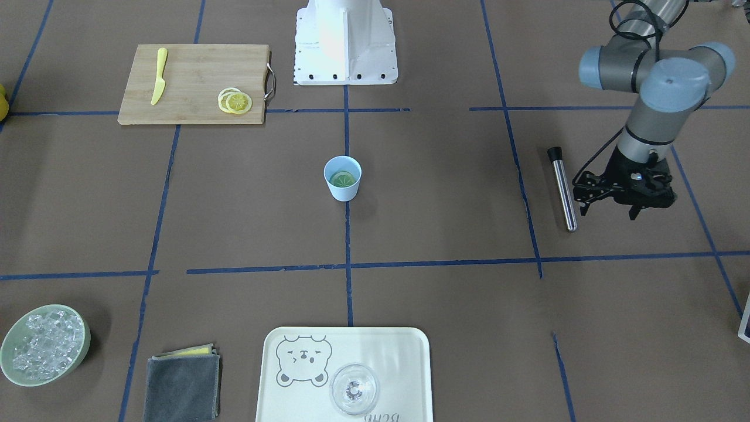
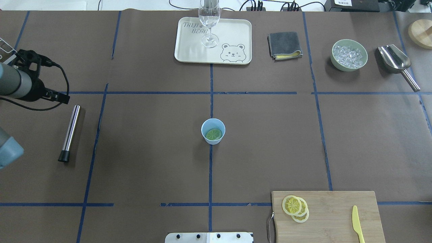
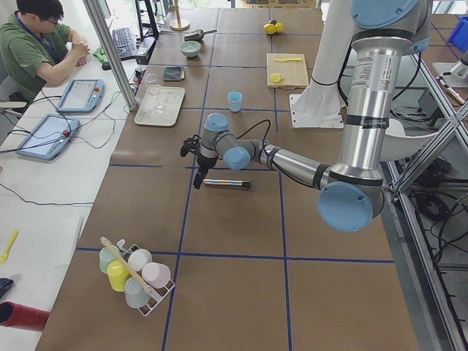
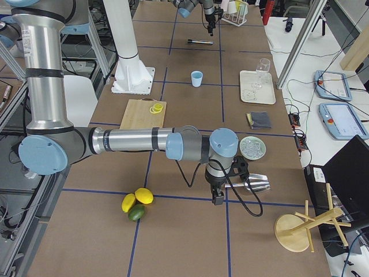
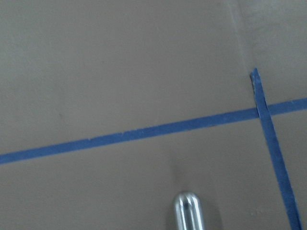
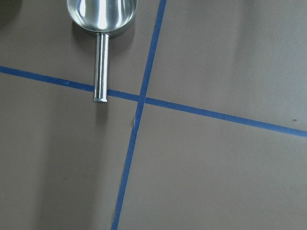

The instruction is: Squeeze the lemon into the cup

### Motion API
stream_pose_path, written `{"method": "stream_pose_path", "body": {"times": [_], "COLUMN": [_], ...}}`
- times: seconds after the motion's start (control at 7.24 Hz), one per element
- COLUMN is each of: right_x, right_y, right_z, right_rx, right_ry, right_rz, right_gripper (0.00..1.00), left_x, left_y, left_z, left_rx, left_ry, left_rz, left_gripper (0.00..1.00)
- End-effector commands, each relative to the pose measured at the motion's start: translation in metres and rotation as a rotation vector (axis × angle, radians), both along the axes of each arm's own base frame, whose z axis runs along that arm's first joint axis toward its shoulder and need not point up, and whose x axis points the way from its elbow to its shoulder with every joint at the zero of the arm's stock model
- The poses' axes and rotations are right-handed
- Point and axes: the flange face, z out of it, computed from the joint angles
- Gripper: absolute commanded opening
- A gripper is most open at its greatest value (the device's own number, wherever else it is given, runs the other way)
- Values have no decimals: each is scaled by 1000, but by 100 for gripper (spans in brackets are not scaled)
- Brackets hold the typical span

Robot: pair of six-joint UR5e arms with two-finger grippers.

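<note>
One lime slice (image 1: 343, 179) inside one cup (image 1: 343, 191); about three lemon slices (image 1: 235, 101) on board (image 1: 193, 82). Left hand (image 1: 607, 210) spread; right hand (image 4: 217, 199): spread.

One small pale-blue cup (image 2: 212, 123) holding one thin green lime slice (image 2: 214, 134), at least two overlapping lemon slices (image 2: 295, 206), and one each of yellow knife (image 2: 357, 222), bamboo board (image 2: 337, 216), clear stemmed glass (image 2: 209, 20), cream tray (image 2: 192, 47), steel rod (image 2: 70, 131), steel scoop (image 2: 395, 59), green ice bowl (image 2: 341, 65) and grey cloth (image 2: 284, 45).

The right gripper (image 4: 218, 199) shows only in the right side view, its fingers spread. The left wrist view's bottom edge cuts off the steel rod (image 5: 188, 213). The right wrist view's top edge cuts the scoop (image 6: 101, 14). The cup (image 1: 343, 192) wall hides part of the lime (image 1: 343, 178).
</note>
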Motion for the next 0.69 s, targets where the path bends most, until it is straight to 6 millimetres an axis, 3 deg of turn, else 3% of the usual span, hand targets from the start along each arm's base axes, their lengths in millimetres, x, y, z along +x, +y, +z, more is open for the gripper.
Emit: {"method": "stream_pose_path", "body": {"times": [0.0, 0.14, 0.28, 0.41, 0.55], "right_x": [0, 0, 0, 0, 0], "right_y": [1, 2, 1, 1, 1], "right_z": [1, 3, 2, 1, 1], "right_rx": [-2, -6, -3, -2, -1], "right_ry": [0, 0, 0, 0, 1], "right_rz": [0, 0, 0, -2, -2], "right_gripper": [100, 100, 100, 100, 100], "left_x": [-151, -210, -267, -311, -353], "left_y": [-32, -32, -27, -15, 6], "left_z": [13, 23, 51, 76, 91], "left_rx": [92, 88, 3, -137, -171], "left_ry": [-39, -78, -118, -118, -98], "left_rz": [124, 148, 146, 110, 72], "left_gripper": [100, 100, 100, 100, 100]}}
